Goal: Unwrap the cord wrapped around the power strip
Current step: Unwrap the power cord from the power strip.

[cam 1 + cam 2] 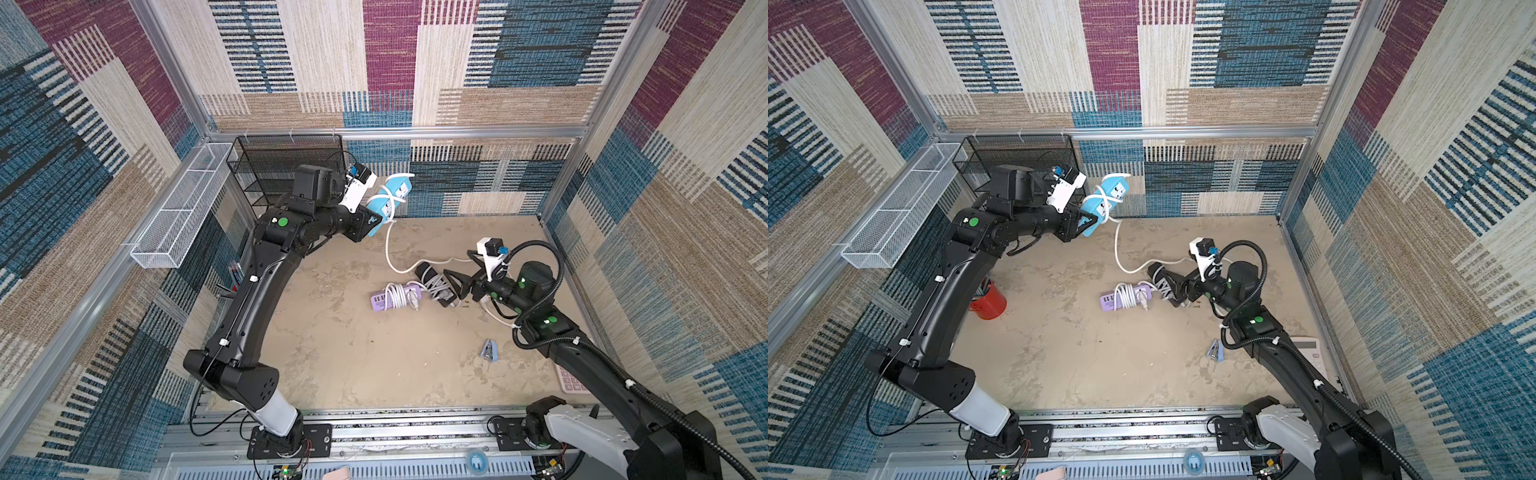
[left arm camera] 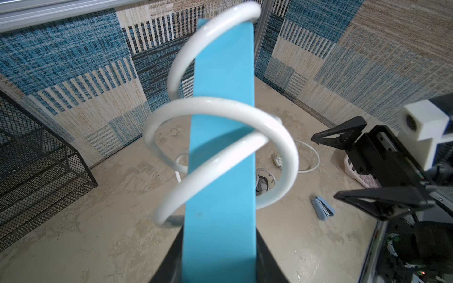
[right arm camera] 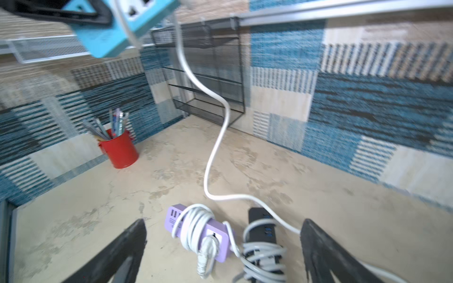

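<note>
Counting three cord-wrapped power strips (image 1: pixel 377 204) (image 1: pixel 380 300) (image 1: pixel 428 272)

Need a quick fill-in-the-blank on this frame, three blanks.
The left gripper is shut on the blue power strip, whose white cord trails down to the ____.
The right gripper is ____.
The cup holding pens is ____.
Missing: table, open, red.

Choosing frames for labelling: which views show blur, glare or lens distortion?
Right wrist view: blurred throughout, worst on the near blue power strip. Left wrist view: sharp, with glare streaks along the white cord. Both top views: evenly lit, sharp, straight lines bowed towards the edges.
</note>
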